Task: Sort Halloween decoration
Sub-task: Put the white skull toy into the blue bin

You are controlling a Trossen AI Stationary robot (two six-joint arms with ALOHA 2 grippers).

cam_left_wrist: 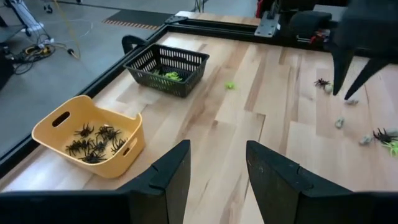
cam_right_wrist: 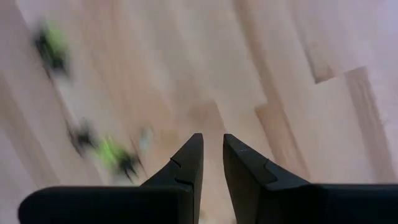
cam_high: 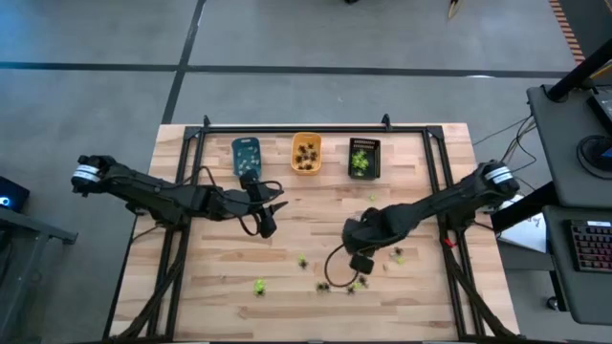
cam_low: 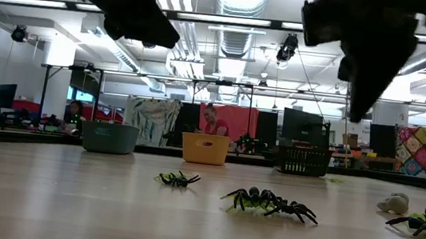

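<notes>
Black plastic spiders (cam_low: 271, 203) nearest the low camera, sprawled on the wooden table (cam_high: 287, 248) beside yellow-green ones, with a pale whitish figure (cam_low: 393, 204) off to one side. Scattered loosely across the near half of the table: more Halloween decoration, black, yellow-green (cam_high: 259, 286) and whitish, none yet lifted. Along the far edge, three small trays: blue tray (cam_high: 246, 154), orange tray (cam_high: 306, 153) already holding black spiders, and black mesh basket (cam_high: 364, 158) holding yellow-green ones. Hovering above the cluster, right gripper (cam_high: 359, 259), fingers narrowed to a thin slit and pinching nothing, pointed down toward the blurred green and black figures below. Raised clear near the blue tray, left gripper (cam_left_wrist: 216, 180), fingers spread and empty. Likely very light, these figures, with thin springy legs that flex and slip out of a pinch; probably safest taken across the thicker central body rather than by a leg. Worth noting: overlapping spiders in the cluster may snag together and come up as a pair, muddling the colours.
</notes>
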